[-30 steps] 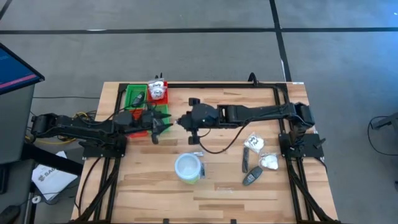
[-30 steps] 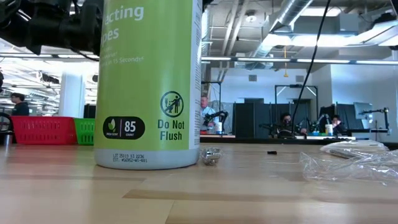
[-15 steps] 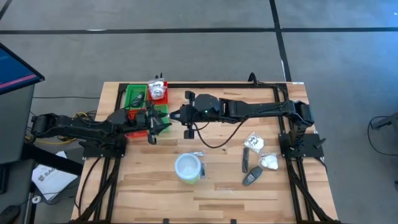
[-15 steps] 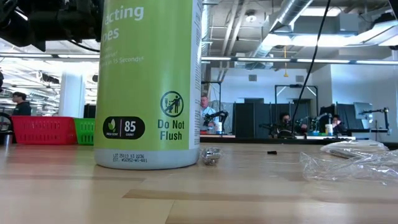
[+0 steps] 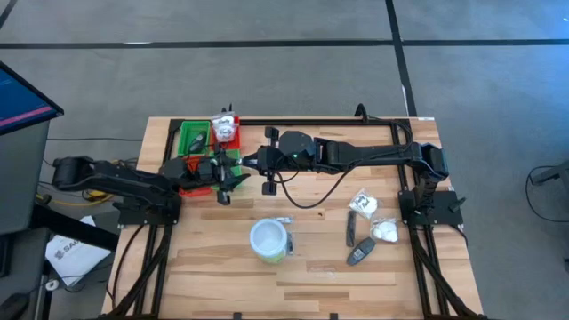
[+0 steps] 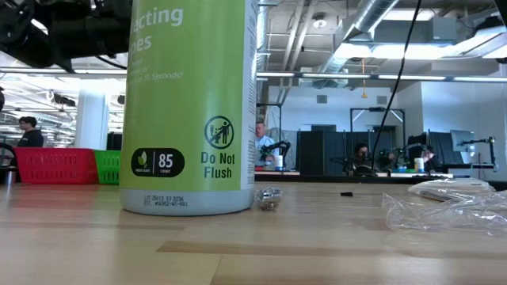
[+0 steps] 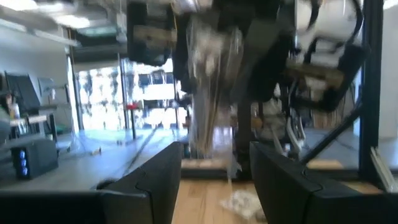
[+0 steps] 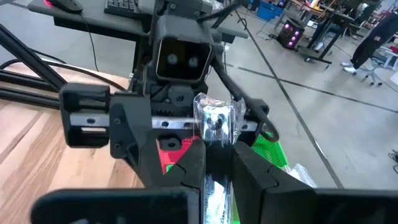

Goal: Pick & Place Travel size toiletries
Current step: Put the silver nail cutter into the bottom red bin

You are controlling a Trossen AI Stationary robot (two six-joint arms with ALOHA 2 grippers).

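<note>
— Why are the two arms nose to nose in the upper middle of the high view?

— It looks like a handover, or a drop into the tray. The right gripper [image 5: 256,163] has reached across to the left gripper [image 5: 227,177], right by the red and green compartment tray [image 5: 189,133] in the upper left of the table. In the right wrist view a clear sachet [image 8: 215,124] stands upright at the centre of the frame, pinched between the right fingers [image 8: 252,177], so that pincer is clamped on it.

— And the left one?

— In its own wrist view the two dark fingers [image 7: 149,186] stand apart at the bottom of the frame, with nothing between them. The crinkly sachet [image 7: 208,68] hangs in front of it, upper centre, blurred.

— What does the sachet look like?

— Thin, transparent, wrinkled film with something small and pale inside. I'd judge it light and slippery, so a pinch from the side makes sense.

— Where are the rest of the toiletries?

— Lower right of the high view: a white lumpy packet [image 5: 385,232], a black-and-white packet [image 5: 362,204], a slim dark stick [image 5: 351,229] and a dark grey oval [image 5: 359,254]. The tray already holds a few items. The white wipes tub [image 5: 268,239] sits lower centre, and fills the low view as a green label [image 6: 188,103].
</note>
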